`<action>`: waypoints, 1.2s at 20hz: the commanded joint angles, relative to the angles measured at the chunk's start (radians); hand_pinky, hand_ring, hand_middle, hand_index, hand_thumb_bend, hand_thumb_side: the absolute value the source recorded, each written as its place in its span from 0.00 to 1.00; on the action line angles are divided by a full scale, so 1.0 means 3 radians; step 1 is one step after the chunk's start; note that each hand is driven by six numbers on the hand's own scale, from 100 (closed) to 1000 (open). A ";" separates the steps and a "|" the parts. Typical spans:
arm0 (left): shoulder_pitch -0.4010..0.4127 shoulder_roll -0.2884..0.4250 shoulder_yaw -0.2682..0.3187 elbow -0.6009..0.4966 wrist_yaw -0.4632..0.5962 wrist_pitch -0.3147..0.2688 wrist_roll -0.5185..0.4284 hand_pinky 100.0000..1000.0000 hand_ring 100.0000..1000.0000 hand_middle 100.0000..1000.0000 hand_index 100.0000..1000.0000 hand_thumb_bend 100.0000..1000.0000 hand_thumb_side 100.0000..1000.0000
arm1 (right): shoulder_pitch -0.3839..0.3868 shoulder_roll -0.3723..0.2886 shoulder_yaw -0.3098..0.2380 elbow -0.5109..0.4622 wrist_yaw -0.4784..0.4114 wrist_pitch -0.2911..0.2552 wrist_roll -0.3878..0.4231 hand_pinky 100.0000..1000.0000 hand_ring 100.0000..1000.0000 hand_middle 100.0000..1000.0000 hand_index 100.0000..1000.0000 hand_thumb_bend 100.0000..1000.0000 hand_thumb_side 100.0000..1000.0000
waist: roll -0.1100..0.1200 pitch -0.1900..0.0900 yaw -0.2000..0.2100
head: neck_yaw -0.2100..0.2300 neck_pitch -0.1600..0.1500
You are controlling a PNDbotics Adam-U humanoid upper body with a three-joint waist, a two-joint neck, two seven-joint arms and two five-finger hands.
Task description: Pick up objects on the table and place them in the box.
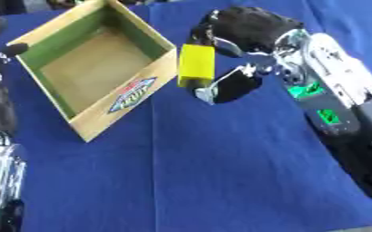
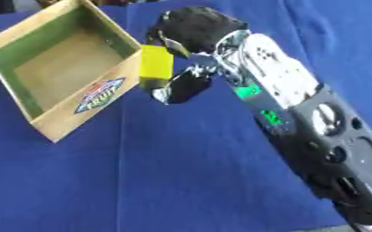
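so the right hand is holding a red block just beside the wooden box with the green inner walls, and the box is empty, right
One thing is off: the block is yellow, not red. The left eye view shows the right hand curled round a yellow rectangular block, just beside the near corner of the wooden box with green inner walls. The rest stands: the box holds nothing that shows.

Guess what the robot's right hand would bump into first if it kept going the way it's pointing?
Probably the wooden box: the right hand, holding the yellow block, points left toward the box's near corner. Depth is unclear.
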 commanded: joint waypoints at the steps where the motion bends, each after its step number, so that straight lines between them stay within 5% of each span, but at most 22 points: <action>1: -0.0029 0.0016 0.0010 -0.0061 -0.0009 -0.0009 0.0002 0.65 0.83 0.74 0.81 0.00 0.99 | -0.0222 0.0034 -0.0142 -0.0082 0.0099 0.0053 -0.0117 0.66 0.62 0.32 0.40 0.00 0.46 | -0.0008 -0.0086 0.0011 | -0.0013 -0.0062; 11: -0.0080 -0.0013 0.0018 -0.0061 -0.0011 -0.0017 0.0010 0.65 0.83 0.74 0.81 0.00 0.99 | -0.0627 0.0450 -0.0399 0.0320 0.0542 0.0217 -0.0532 0.66 0.61 0.31 0.37 0.00 0.46 | -0.0009 -0.0045 0.0149 | -0.0094 -0.0284; 24: -0.0108 -0.0049 -0.0019 -0.0061 0.0030 0.0000 -0.0027 0.65 0.84 0.74 0.80 0.00 0.99 | -0.1002 0.1218 -0.0737 0.1204 0.0949 0.0421 -0.0567 0.67 0.59 0.29 0.35 0.00 0.40 | -0.0028 -0.0009 0.0335 | -0.0285 -0.0324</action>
